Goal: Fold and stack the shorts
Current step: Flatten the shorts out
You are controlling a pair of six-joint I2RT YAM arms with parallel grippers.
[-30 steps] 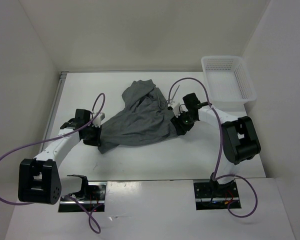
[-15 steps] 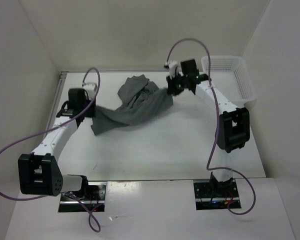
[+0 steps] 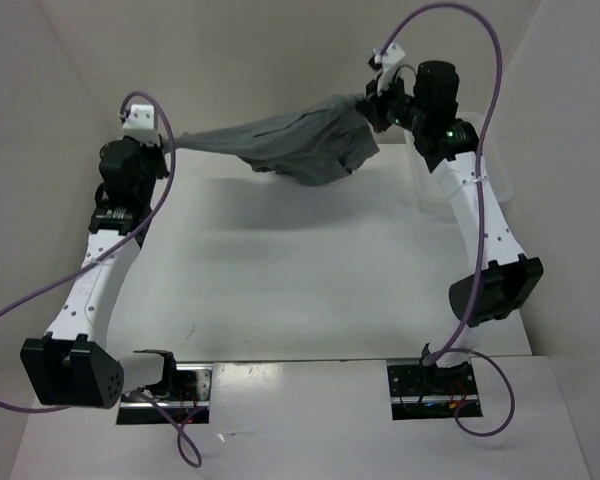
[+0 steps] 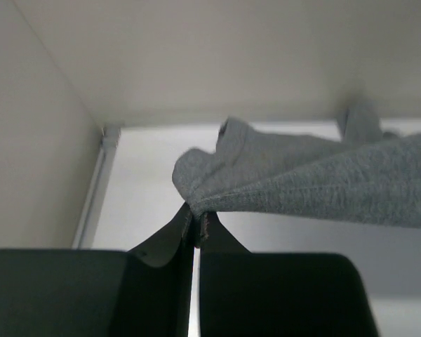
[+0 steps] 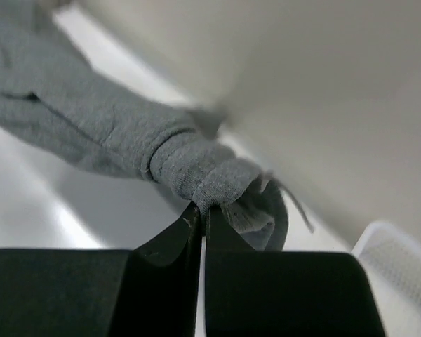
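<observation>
The grey shorts (image 3: 285, 143) hang stretched in the air between my two grippers, high above the back of the table. My left gripper (image 3: 166, 143) is shut on the left corner of the shorts; in the left wrist view the fingers (image 4: 196, 228) pinch the fabric edge (image 4: 302, 179). My right gripper (image 3: 372, 104) is shut on the right corner; in the right wrist view the fingers (image 5: 202, 219) clamp a bunched hem (image 5: 196, 168) with a loose drawstring. The middle of the shorts sags and bunches toward the right.
The white mesh basket (image 3: 425, 185) stands at the back right, mostly hidden behind the right arm; its corner shows in the right wrist view (image 5: 400, 260). White walls enclose the table (image 3: 300, 270) on the left, back and right.
Both arms have risen and spread apart, lifting the shorts off the table and stretching them out in the air toward the back wall.
</observation>
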